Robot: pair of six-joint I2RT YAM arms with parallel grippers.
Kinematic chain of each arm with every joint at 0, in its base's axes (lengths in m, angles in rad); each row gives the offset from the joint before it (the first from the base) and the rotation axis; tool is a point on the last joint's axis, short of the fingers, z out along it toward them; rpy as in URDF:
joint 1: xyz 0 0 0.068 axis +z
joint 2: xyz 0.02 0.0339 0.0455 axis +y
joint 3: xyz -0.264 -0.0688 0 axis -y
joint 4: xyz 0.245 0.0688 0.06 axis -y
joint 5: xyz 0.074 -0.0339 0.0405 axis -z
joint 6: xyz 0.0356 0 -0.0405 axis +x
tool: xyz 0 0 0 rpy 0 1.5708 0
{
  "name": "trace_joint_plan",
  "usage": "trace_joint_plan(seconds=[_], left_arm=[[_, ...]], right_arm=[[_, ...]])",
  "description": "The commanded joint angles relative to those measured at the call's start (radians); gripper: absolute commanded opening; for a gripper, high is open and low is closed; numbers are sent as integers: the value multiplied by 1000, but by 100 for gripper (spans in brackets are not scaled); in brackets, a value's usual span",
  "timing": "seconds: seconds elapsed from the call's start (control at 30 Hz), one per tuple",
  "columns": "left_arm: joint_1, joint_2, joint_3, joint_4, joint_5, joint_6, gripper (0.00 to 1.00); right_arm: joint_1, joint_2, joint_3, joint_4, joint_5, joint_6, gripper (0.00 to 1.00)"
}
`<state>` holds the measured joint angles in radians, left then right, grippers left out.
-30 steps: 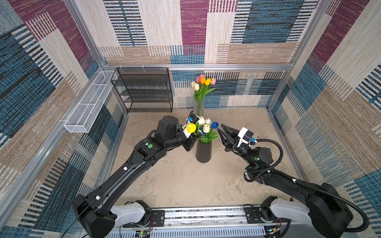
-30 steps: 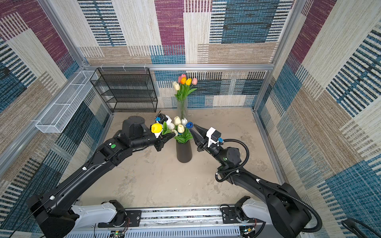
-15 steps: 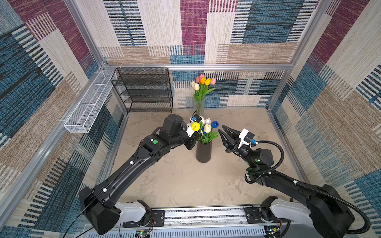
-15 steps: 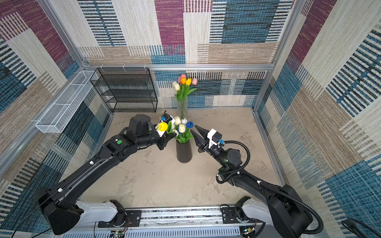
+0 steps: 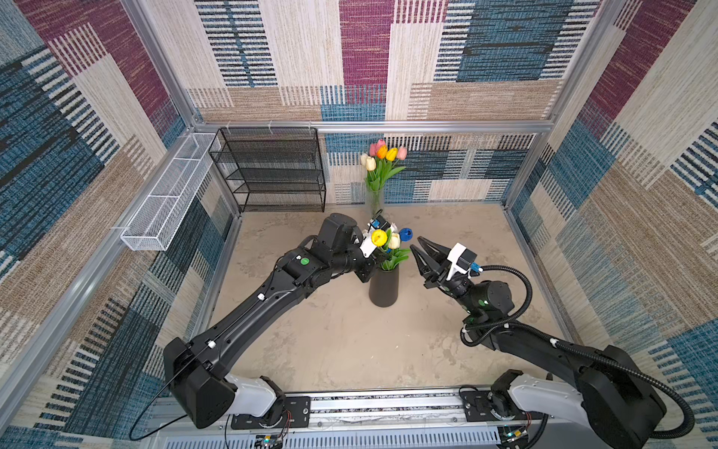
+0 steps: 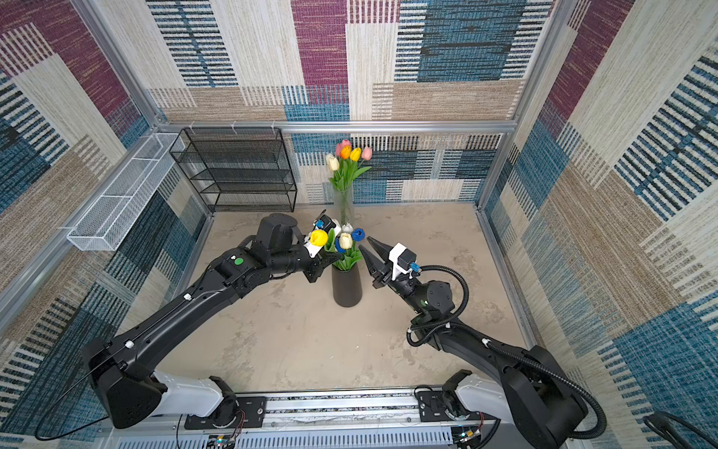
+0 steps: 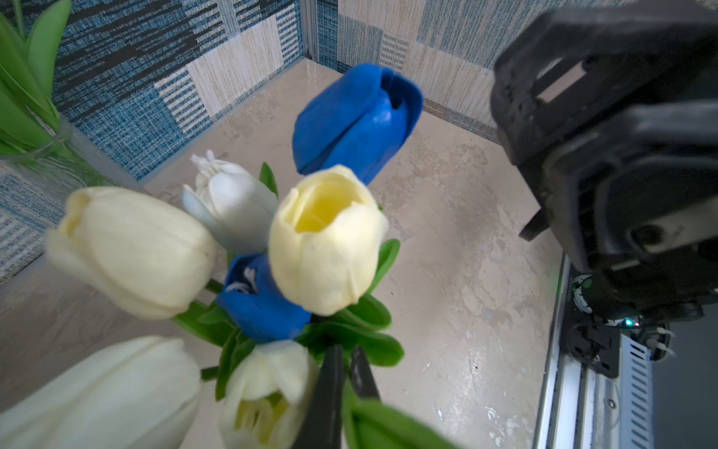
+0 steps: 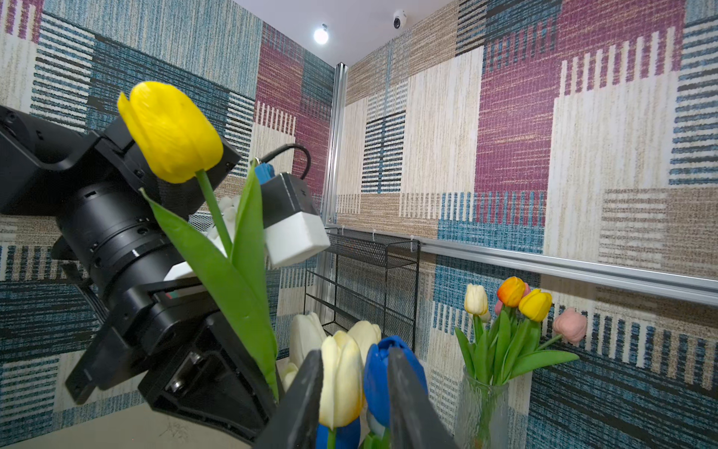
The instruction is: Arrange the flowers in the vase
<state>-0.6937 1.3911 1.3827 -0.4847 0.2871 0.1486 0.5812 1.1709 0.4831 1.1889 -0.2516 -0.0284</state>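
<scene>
Looking down, both top views: left claw pinches the yellow tulip by its stem, head at the left edge of the white and blue flowers standing in the black vase, mid-surface. Right claw spread, just beside the bunch.

Left wrist: fingers pressed together, green leaf against them.

Right wrist: fingers apart, blue tulip seen through the gap. Glass vase of tulips by the back wall.
</scene>
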Motion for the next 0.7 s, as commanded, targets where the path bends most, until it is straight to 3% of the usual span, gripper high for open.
trace_joint_plan(seconds=[0.0,0.17,0.23,0.33,0.5,0.6,0.67], left_arm=[[-1,-7,-11,-7,5,3,20],[-1,-40,-27,-52,-29,4,63],[-1,-56,-31,-78,-51,14,72],[1,-66,-16,-136,-73,46,81],[3,-61,34,-241,-80,96,85],[16,-97,15,-218,-81,111,86],[33,-142,-17,-153,-59,101,86]], right_arm=[[-1,9,2,22,1,-4,32],[-1,13,8,13,-2,-4,32],[-1,-2,-4,28,-8,-2,32],[-1,-36,-24,41,-28,-7,32],[-1,-81,-42,10,-4,-17,34],[-8,-95,-43,-52,55,17,36],[-32,-119,-51,-88,32,49,36]])
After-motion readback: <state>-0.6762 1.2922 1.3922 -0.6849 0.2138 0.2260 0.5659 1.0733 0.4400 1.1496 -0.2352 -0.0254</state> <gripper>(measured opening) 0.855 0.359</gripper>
